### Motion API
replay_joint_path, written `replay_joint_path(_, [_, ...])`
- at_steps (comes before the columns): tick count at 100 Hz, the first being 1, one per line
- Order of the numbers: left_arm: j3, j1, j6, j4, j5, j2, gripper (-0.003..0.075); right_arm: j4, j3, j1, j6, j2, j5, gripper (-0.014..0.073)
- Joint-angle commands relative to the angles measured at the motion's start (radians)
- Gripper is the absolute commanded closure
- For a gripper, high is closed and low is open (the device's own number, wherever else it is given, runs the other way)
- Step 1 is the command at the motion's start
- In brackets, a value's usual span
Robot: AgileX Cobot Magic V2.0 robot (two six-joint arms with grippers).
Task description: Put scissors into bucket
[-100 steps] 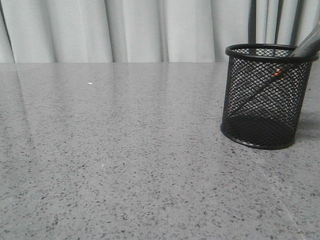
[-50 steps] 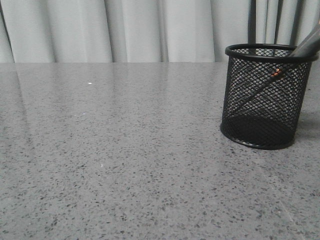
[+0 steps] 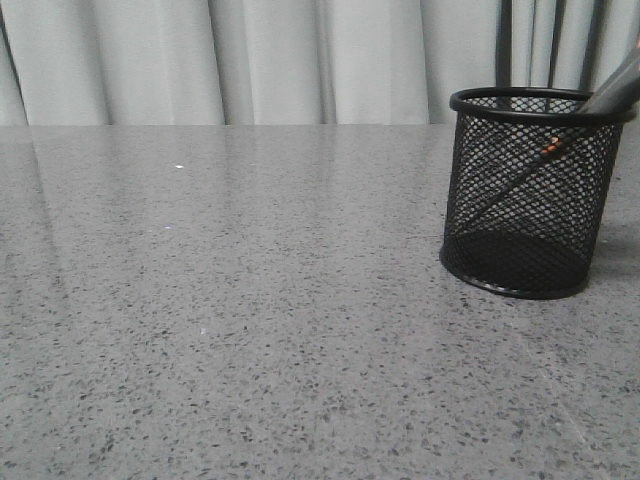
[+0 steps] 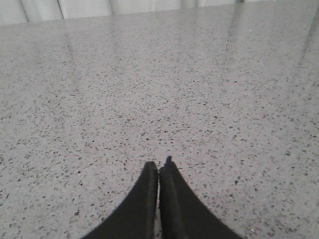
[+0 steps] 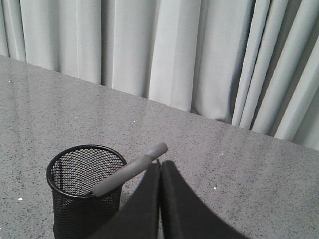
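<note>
Scissors (image 3: 560,140) already in bucket (image 3: 525,200), blades down, leaning toward the rim side farthest from bench (image 3: 250,300) centre. Front view: orange pivot and dark blade visible through mesh, grey handle poking over rim; neither hand in shot. Right wrist view: bucket (image 5: 85,191) seen from above, grey handle (image 5: 130,169) sticking out past rim; no pivot or blades visible here. Right hand (image 5: 160,199) above and just beside bucket, fingers pressed together, holding nothing. Left wrist view: left hand (image 4: 159,174) fingers together, empty, over bare speckled bench (image 4: 149,89); bucket out of frame. Curtain (image 5: 174,55) behind bucket.
</note>
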Motion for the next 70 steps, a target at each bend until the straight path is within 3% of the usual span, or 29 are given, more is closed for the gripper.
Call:
replay_joint_path(1, [0.045,0.001,-0.010,-0.006,-0.054,-0.027,0.0740,-0.012,-0.023,-0.007,-0.003,0.009,-0.088,0.0645])
replay_joint_path(33, [0.045,0.001,-0.010,-0.006,-0.054,-0.027,0.0740,-0.052,0.052,-0.035,-0.003,0.008,-0.113,0.0645])
replay_joint_path(70, [0.045,0.001,-0.010,-0.006,-0.054,-0.027,0.0740,-0.048,0.440,-0.331,0.018,-0.024,-0.554,0.0645])
